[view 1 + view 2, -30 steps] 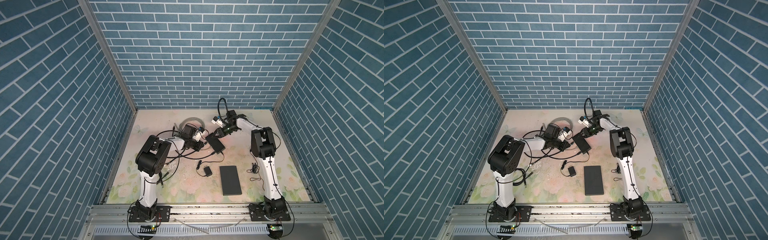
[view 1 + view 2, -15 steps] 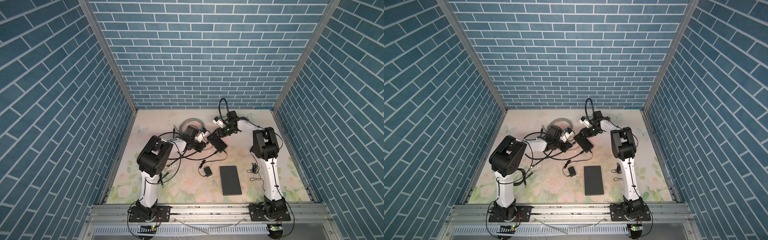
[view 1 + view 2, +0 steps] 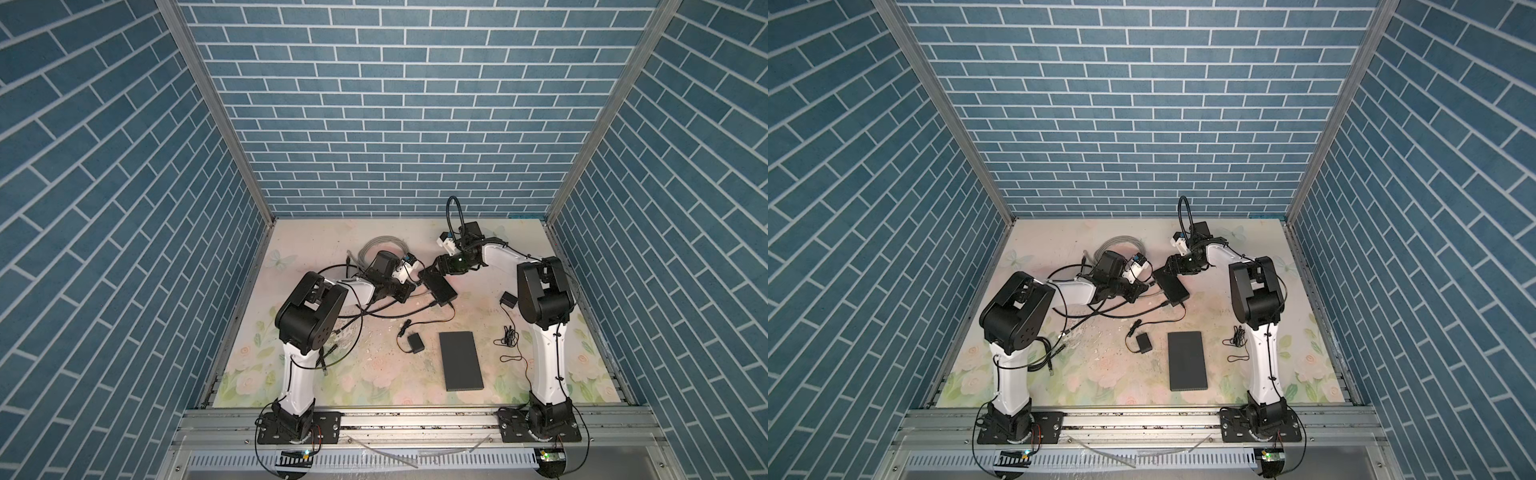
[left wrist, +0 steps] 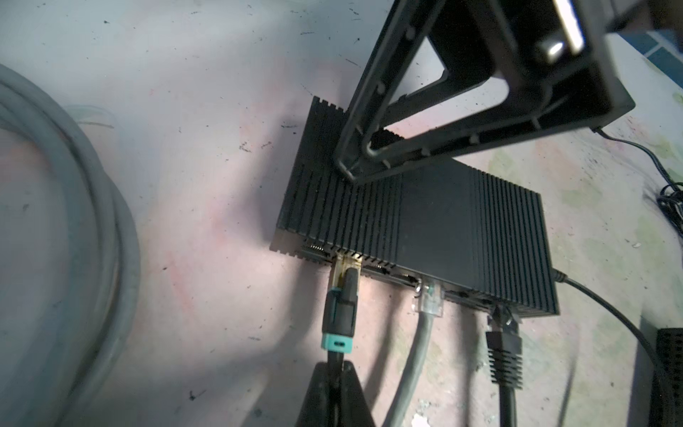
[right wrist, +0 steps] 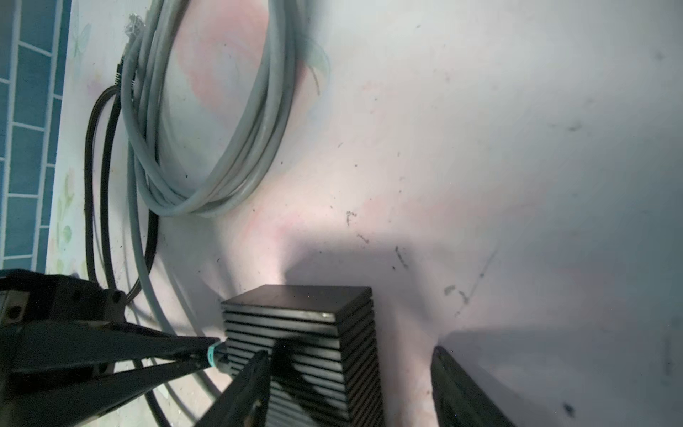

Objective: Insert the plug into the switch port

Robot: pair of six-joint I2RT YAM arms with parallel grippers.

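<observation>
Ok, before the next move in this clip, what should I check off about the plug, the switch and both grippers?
1. Alignment: the plug points straight into its port, clear tip in the port mouth: ok.
2. Latch: whether the plug is fully seated: cannot tell.
3. Grip: left gripper shut on the plug's tail end: ok.
4. Release: right gripper open, one finger over the switch's top, the other past its back side: ok.
5. Support: switch lying flat on the table: ok.
6. Neighbours: gray plug and black plug sit in other ports, apart from this one: ok.
</observation>
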